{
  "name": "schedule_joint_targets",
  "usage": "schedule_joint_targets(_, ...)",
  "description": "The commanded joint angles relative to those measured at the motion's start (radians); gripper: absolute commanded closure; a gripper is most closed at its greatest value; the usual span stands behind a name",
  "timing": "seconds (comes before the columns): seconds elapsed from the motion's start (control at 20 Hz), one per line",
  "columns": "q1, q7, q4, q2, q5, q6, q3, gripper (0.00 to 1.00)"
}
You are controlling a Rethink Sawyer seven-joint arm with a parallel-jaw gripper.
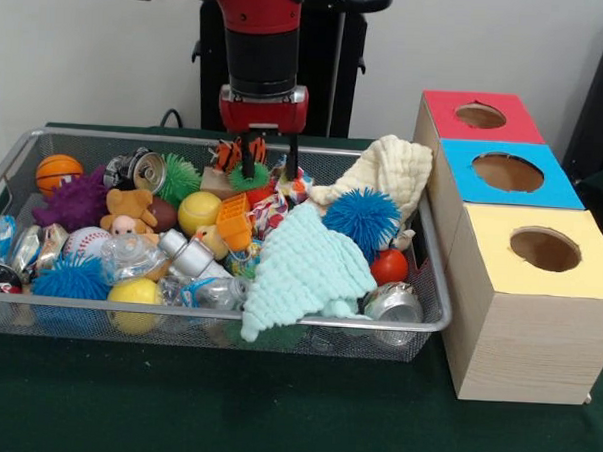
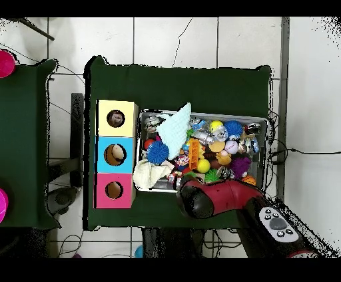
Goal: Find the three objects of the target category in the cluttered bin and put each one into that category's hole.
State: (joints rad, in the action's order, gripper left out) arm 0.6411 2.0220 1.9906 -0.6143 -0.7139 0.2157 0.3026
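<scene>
The gripper is seen only from the front (overhead, the arm hides it), lowered upright at the bin's far side, fingers apart over a striped toy. A plastic wad lies front-left; the yellow box's hole stands right.

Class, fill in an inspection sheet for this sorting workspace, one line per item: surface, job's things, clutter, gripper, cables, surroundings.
Surface: dark green tablecloth.
Job's things: wire mesh bin full of toys; a clear plastic wad near its front left; yellow-topped box with its round hole nearest the front camera.
Clutter: mint cloth, cream cloth, blue spiky ball, silver can, teddy bear, small basketball.
Gripper: gripper low over the bin's far side, fingers apart, holding nothing.
Cables: black cable behind the bin.
Surroundings: blue-topped box, red-topped box, white wall.
</scene>
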Motion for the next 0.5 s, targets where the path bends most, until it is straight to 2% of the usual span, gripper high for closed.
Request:
schedule_joint_targets(0.05, -0.041, -0.011, -0.093, 0.105, -0.084, -0.016, -0.008, 0.0)
schedule_joint_targets(0.2, -0.049, 0.001, -0.071, 0.093, -0.082, -0.021, -0.014, 0.0)
schedule_joint_targets(0.5, -0.017, -0.031, -0.049, 0.075, -0.064, 0.008, 0.021, 0.0)
